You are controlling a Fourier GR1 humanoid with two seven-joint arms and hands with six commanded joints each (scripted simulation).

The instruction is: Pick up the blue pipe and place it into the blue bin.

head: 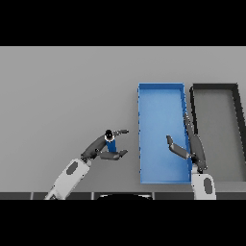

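I count one short blue pipe (111,143), one rectangular blue bin (161,91), one dark grey rectangular bin (215,88), and two dark hands.

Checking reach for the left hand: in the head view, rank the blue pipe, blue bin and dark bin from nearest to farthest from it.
1. Blue pipe: right at the left hand, between its fingers and thumb.
2. Blue bin: to the hand's right, with the right hand over its right wall.
3. Dark bin: farthest right, beyond the blue bin.

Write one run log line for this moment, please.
left robot hand: around blue pipe | right robot hand: open over blue bin | pipe: outside bin
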